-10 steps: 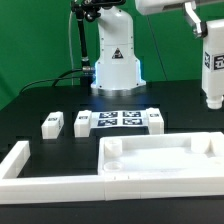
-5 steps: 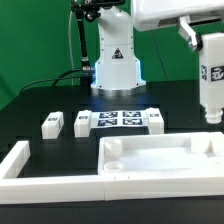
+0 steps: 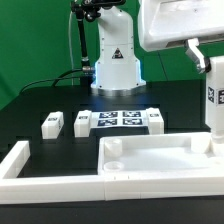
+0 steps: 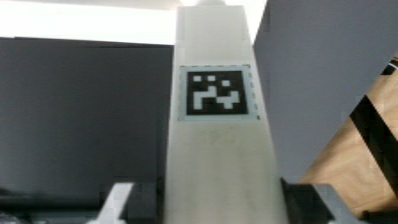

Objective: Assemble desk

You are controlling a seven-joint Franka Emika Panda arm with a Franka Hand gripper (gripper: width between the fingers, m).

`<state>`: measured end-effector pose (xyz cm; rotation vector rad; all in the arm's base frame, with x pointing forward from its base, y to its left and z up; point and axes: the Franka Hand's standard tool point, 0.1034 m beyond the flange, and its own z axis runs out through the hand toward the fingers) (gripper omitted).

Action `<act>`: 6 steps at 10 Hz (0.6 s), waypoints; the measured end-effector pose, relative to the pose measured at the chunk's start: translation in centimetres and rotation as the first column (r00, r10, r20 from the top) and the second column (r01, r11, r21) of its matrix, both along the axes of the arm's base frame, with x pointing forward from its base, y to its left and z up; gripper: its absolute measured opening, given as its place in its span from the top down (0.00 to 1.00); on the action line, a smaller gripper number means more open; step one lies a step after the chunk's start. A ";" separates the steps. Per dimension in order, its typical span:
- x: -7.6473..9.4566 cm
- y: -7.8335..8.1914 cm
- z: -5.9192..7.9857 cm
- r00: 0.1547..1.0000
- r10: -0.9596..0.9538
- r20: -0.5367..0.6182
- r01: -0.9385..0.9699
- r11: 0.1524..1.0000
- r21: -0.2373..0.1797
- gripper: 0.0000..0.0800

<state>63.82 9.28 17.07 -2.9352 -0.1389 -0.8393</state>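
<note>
The white desk top [image 3: 150, 143] lies rim up at the front of the table, with round sockets in its corners. My gripper [image 3: 211, 66] is shut on a white square leg [image 3: 213, 100] and holds it upright over the top's far corner at the exterior view's right. The leg's lower end is at rim height there; whether it touches cannot be told. In the wrist view the leg [image 4: 217, 120] fills the middle and shows a black tag, with my gripper [image 4: 214, 205] clamped on both its sides. Three more legs [image 3: 51, 124] [image 3: 82, 123] [image 3: 153, 120] lie further back.
The marker board [image 3: 120, 119] lies between two of the loose legs. A long white L-shaped fence [image 3: 40, 178] runs along the front and the exterior view's left. The robot base [image 3: 115, 62] stands at the back on the black table.
The gripper has come down with the leg, bringing its lower end from well above the desk top to the rim at the far corner. The jaws have not changed.
</note>
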 end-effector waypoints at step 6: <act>-0.1 0.6 -1.3 1.000 0.012 0.000 -0.012 1.000 -0.011 0.64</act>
